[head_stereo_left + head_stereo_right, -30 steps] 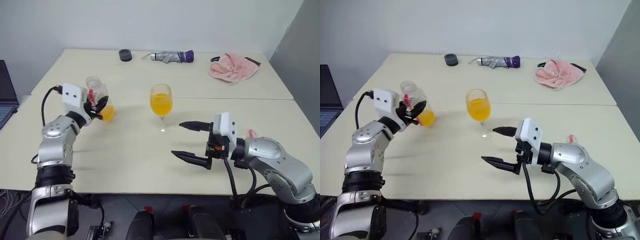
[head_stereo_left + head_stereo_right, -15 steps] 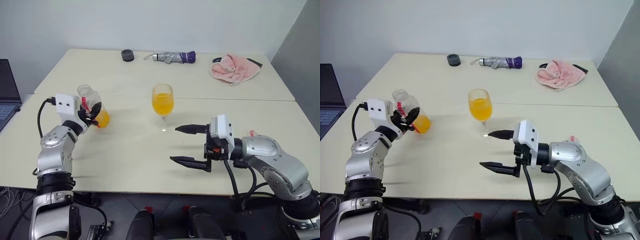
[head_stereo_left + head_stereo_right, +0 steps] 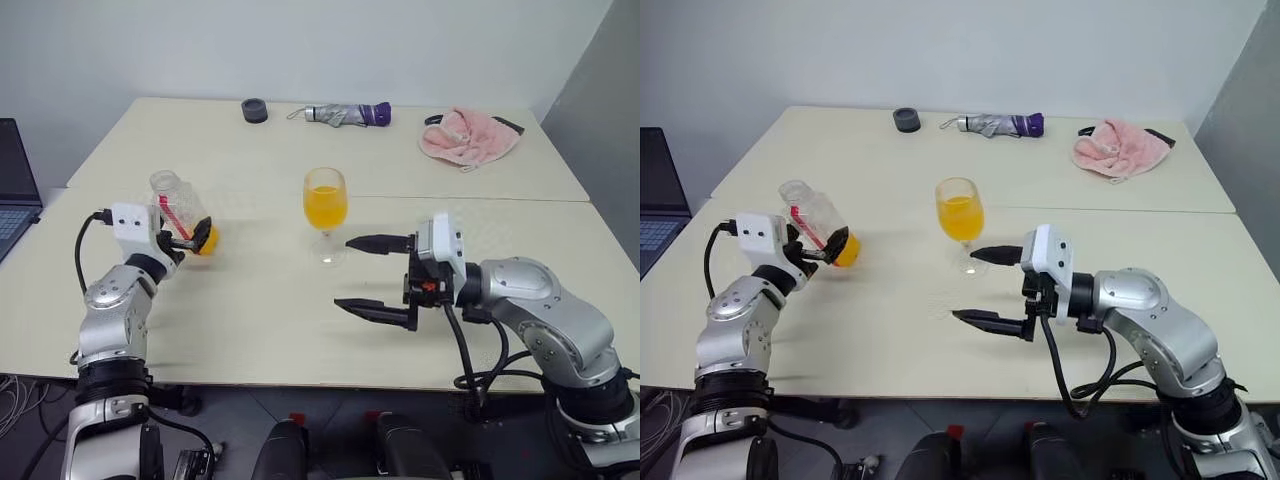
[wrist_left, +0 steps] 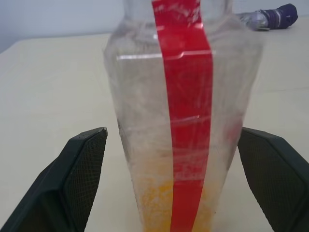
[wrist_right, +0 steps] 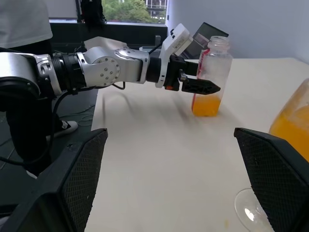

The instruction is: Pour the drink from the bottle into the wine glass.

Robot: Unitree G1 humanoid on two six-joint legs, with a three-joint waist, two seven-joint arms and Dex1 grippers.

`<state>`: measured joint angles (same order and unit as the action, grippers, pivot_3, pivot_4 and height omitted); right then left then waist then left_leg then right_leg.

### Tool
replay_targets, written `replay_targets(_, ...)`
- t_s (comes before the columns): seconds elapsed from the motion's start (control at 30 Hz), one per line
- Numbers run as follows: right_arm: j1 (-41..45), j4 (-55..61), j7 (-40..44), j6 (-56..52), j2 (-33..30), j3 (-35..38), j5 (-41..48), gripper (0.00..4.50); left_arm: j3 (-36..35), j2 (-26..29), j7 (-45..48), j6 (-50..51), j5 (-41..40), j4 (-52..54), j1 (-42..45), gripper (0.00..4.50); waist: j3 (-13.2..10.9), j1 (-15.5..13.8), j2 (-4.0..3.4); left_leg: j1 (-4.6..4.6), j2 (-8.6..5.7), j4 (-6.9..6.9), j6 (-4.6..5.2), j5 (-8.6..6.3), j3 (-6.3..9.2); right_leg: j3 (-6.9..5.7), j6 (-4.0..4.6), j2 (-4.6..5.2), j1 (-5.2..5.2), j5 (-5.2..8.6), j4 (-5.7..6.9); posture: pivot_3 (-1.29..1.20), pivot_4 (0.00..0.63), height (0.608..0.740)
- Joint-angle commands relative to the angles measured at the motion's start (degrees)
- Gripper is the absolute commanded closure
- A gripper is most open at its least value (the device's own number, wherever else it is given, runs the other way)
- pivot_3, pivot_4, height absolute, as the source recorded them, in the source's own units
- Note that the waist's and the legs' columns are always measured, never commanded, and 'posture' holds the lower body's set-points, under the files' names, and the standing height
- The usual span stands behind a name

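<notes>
Since our clear stemmed wine glass (image 3: 325, 205) holds orange drink (image 3: 325, 207) and the nearly drained clear plastic bottle (image 3: 181, 213) stands between wide left jaws, right jaws wide and empty, we judge pouring done.

Uncapped bottle (image 3: 180, 208) upright, little orange drink (image 3: 206, 240), wine glass (image 3: 325, 203) half full

Bottle (image 4: 183, 121) mouth and base cut off at the left wrist view's edges, wine glass (image 5: 289, 135) bowl cut by the right wrist view's edge, its stem unseen there, laptop (image 3: 12, 180) cropped at the frame's side.
</notes>
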<state>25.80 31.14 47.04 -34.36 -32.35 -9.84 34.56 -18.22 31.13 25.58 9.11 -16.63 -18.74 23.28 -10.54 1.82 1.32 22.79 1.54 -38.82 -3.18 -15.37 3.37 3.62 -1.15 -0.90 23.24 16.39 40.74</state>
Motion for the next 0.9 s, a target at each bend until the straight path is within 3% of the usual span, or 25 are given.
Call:
replay_targets(0.03, 1.34, 0.16, -0.71, 0.42, 0.57, 1.65, 0.14, 0.0, -0.95, -0.16, -0.5, -1.35, -0.37, 3.29, -0.58, 0.04, 0.0, 0.0, 0.0, 0.0, 0.0, 0.0, 0.0, 0.0, 0.0, 0.0, 0.0, 0.0, 0.0, 0.0, 0.0, 0.0, 0.15, 0.74)
replay_targets(0.5, -0.9, -0.48, -2.79, 1.92, 1.57, 4.06, -0.46, 0.0, -0.73, -0.57, -0.97, -1.75, 0.09, 9.01, -4.02, 0.04, 0.0, 0.0, 0.0, 0.01, 0.01, 0.04, 0.0, 0.0, -0.01, 0.02, -0.01, 0.0, 0.0, 0.01, -0.04, 0.0, 0.15, 0.74)
replay_targets(0.67, -9.03, -0.3, -3.16, 8.03, -1.3, 3.16, -7.51, 0.0, -1.43, -0.14, -2.18, 0.24, 0.15, 14.15, -8.12, 0.04, 0.0, -0.02, 0.0, 0.03, 0.04, 0.11, 0.0, 0.0, -0.01, 0.02, -0.01, 0.01, -0.01, 0.01, -0.22, 0.0, 0.15, 0.74)
replay_targets(0.9, -20.74, -4.77, -10.21, 17.12, 5.32, 6.53, -12.58, 0.0, -3.13, -1.17, -4.43, 3.13, -0.96, 24.25, -16.63, 0.04, 0.01, 0.01, 0.02, -0.01, 0.09, 0.2, -0.01, 0.0, -0.09, 0.12, -0.04, 0.01, 0.0, 0.03, -0.3, 0.0, 0.15, 0.74)
